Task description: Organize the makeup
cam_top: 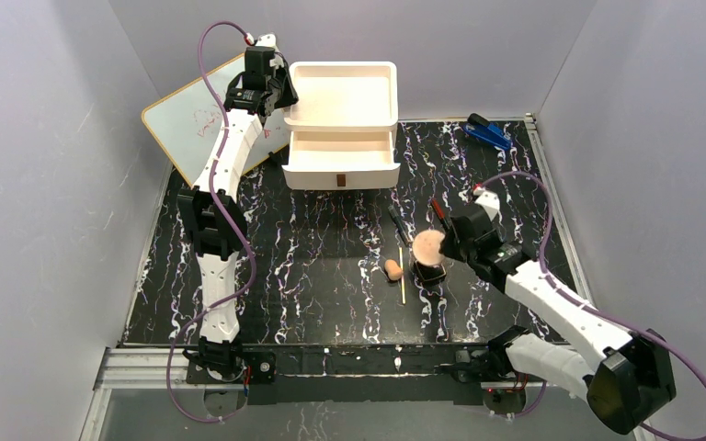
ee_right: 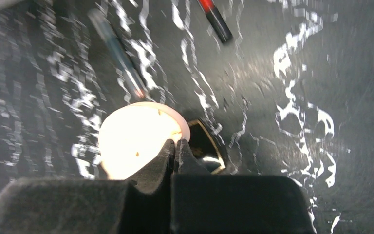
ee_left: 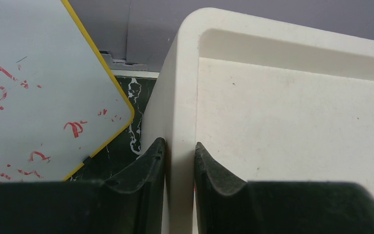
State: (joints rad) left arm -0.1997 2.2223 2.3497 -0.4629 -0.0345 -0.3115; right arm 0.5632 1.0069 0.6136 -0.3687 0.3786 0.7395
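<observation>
My right gripper (cam_top: 448, 246) (ee_right: 176, 143) is shut, pinching the rim of the round pinkish-tan disc (cam_top: 428, 244) (ee_right: 136, 136). The disc sits tilted just above the black gold-rimmed square compact (cam_top: 428, 272) (ee_right: 207, 146). A tan egg-shaped sponge (cam_top: 392, 268) and a thin yellow stick (cam_top: 402, 276) lie just left of the compact. Two dark pencils (cam_top: 395, 220) (cam_top: 438, 211) lie behind it; one with a red band (ee_right: 215, 19) shows in the right wrist view. At the back left, my left gripper (cam_top: 271, 103) (ee_left: 180, 148) is shut on the left wall of the white drawer box (cam_top: 342, 124) (ee_left: 180, 97).
The box's top tray and its pulled-out lower drawer (cam_top: 342, 152) show nothing inside. A yellow-edged whiteboard (cam_top: 193, 124) (ee_left: 39, 87) leans at the back left beside the box. A blue clip-like object (cam_top: 488, 132) lies at the back right. Grey walls close in on the dark marbled table (cam_top: 313, 276).
</observation>
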